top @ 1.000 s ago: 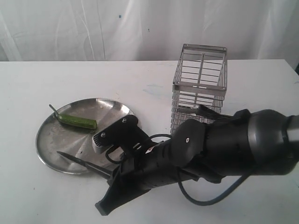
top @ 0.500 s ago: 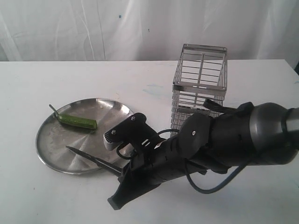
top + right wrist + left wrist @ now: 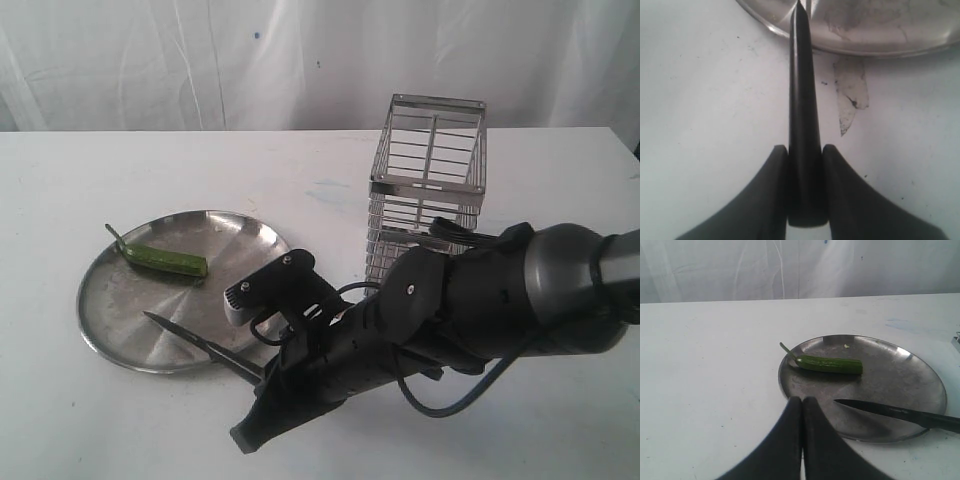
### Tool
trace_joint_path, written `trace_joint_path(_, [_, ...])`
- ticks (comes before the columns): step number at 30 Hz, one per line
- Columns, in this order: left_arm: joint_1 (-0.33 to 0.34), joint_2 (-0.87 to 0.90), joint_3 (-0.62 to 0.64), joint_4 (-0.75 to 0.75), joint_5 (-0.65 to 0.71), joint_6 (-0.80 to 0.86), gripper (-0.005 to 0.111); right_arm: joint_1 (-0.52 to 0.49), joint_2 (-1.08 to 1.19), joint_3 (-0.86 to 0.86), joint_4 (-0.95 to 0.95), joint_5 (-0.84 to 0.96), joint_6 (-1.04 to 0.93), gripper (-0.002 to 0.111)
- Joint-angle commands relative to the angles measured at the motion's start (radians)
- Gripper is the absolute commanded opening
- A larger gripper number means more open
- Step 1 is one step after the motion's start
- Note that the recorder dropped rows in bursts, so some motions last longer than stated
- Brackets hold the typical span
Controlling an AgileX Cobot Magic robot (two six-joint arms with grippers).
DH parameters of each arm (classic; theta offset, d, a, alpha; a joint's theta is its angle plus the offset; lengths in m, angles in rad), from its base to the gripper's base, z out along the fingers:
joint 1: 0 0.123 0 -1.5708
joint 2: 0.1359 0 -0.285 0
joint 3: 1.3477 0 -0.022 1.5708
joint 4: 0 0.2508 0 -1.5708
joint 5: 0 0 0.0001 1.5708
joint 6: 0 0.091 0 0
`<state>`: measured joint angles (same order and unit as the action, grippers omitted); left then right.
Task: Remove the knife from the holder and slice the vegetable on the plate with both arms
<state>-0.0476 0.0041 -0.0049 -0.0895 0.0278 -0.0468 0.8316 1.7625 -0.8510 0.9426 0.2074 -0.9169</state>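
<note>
Stock as I count it from my station:

- One round shallow stainless-steel plate point(image 3: 120, 310), scuffed, on the white table point(image 3: 100, 180).
- One small slender green vegetable point(image 3: 165, 261) (stem end toward the plate's rim), lying whole on the plate's far side; in the left wrist view it point(image 3: 830, 364) sits clear of the blade.
- One slim knife with dark handle and long narrow dark blade point(image 3: 195, 343). The blade reaches in over the plate's near rim, tip pointing across the steel; I cannot tell whether it touches the plate.
- One tall rectangular basket of shiny steel wire point(image 3: 428, 190), upright behind the right arm point(image 3: 480, 300).
- Two grippers. The right gripper point(image 3: 805, 165) has both fingers pressed against the knife handle point(image 3: 804, 150), clamping it. The left gripper point(image 3: 802, 410) hovers well away from the plate with its fingers closed together, nothing between them.

Obstruction: the right arm's black body and cable cover the holder's lower part in the exterior view. A torn scrap of clear tape point(image 3: 851, 97) lies on the table beside the plate rim.
</note>
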Motion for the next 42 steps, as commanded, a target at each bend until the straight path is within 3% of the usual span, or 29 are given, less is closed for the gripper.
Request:
trace_joint_path(1, [-0.007,-0.004,0.005,-0.010,-0.004,0.000,0.000,-0.006,-0.004,0.003,0.000,0.008,0.025,0.000])
trace_joint_path(19, [-0.007,-0.004,0.005,-0.010,-0.004,0.000,0.000,-0.006,-0.237,0.003,0.002,-0.041,0.165,0.000])
trace_joint_path(31, [-0.007,-0.004,0.005,-0.012,-0.028,-0.004,0.000,-0.006,-0.245,0.084,0.006,-0.112,0.297,0.000])
trace_joint_path(34, [-0.007,-0.004,0.005,-0.128,-0.087,-0.187,0.000,-0.006,-0.245,0.095,0.006,-0.111,0.339,0.000])
trace_joint_path(37, [-0.007,-0.004,0.005,-0.135,-0.157,-0.256,0.000,-0.006,-0.245,0.095,0.006,-0.119,0.339,0.000])
trace_joint_path(42, [-0.007,-0.004,0.005,-0.135,-0.164,-0.441,0.000,-0.006,-0.245,0.095,0.006,-0.143,0.339,0.000])
